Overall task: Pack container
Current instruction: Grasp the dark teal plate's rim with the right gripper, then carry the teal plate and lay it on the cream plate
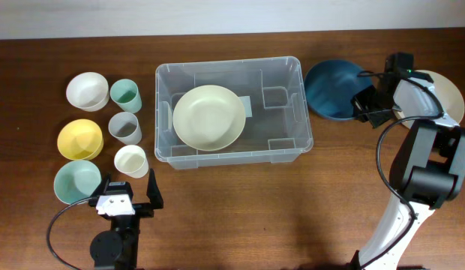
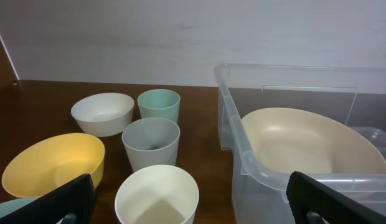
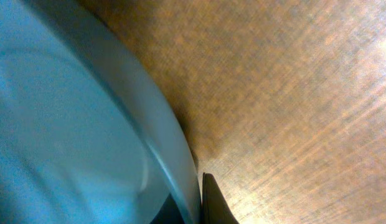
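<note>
Six cups and bowls (image 1: 125,127) stand left of the container (image 1: 232,154), which sits mid-table (image 1: 240,217) holding a cream plate (image 1: 209,117). Below the container's left corner, the left gripper (image 1: 129,187) gapes, empty. Right of the container, the right gripper (image 1: 358,103) meets a blue plate (image 1: 330,88).

From the left wrist, spread fingers (image 2: 62,202) frame the container's corner.

From the right wrist, the gripper pinches the blue rim.

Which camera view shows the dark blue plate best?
The overhead view: the dark blue plate shows almost whole, only its right edge hidden by the right gripper. The right wrist view shows just a blurred close stretch of its rim. The left wrist view does not show it.
</note>
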Controlling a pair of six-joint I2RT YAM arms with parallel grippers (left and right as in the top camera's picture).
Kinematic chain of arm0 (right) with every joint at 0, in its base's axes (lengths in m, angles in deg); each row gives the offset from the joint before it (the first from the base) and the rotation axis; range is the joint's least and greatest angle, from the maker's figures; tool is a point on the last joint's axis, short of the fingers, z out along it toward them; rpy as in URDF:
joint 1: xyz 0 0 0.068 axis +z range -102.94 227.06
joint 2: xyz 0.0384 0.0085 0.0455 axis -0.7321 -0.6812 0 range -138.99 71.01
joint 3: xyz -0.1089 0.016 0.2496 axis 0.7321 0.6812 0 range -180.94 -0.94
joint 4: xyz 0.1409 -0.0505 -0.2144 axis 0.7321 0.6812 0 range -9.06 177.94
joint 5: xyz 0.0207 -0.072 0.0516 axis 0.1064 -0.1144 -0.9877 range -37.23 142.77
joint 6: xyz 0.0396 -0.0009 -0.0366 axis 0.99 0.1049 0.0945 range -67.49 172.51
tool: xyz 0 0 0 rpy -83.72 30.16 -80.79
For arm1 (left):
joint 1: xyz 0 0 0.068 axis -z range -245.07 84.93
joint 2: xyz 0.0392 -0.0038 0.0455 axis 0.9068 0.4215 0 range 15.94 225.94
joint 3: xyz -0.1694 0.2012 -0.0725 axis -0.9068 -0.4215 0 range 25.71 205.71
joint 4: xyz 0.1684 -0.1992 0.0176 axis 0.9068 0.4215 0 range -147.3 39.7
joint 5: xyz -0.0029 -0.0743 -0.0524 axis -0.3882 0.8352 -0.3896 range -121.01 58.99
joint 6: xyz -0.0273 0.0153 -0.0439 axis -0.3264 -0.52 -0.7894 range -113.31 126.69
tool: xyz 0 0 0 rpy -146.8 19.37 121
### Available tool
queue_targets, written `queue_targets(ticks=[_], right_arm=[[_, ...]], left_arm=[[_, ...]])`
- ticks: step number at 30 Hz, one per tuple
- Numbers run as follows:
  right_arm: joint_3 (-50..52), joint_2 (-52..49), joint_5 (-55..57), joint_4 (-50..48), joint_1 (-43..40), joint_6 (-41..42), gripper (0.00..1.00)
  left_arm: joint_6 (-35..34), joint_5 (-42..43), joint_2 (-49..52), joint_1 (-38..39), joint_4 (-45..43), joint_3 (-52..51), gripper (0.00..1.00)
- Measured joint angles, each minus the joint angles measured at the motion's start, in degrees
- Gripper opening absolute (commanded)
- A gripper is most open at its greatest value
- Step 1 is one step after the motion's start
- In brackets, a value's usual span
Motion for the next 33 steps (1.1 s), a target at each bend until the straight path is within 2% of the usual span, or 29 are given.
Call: queue_targets(ticks=[9, 16, 21, 25, 28, 33], right_arm=[[-2.51, -0.24, -6.99, -2.47, -1.6, -0.04, 0.04], [-17.81, -0.81, -18.71, 2.43, -5.35, -1.77, 0.04], [-30.88, -0.07, -23.02, 12.5, -5.4, -4.61, 0.04], [-38.66, 1.64, -24.61, 23.89, -0.44, -11.04, 0.04], [-40.79, 3.43, -24.63, 29.38, 8.2, -17.64, 0.04], [-38.82, 3.76, -19.47, 29.94, 22.64, -22.4, 0.04]], left_arm=[[0.0, 0.0, 0.0, 0.0, 0.0, 0.0, 0.99], [0.0, 0.0, 0.0, 0.0, 0.02, 0.0, 0.99], [0.0, 0.0, 0.0, 0.0, 0.0, 0.0, 0.99], [0.0, 0.0, 0.0, 0.0, 0.0, 0.0, 0.99], [0.0, 0.0, 0.0, 0.0, 0.02, 0.0, 0.99], [0.0, 0.0, 0.0, 0.0, 0.0, 0.0, 0.99]])
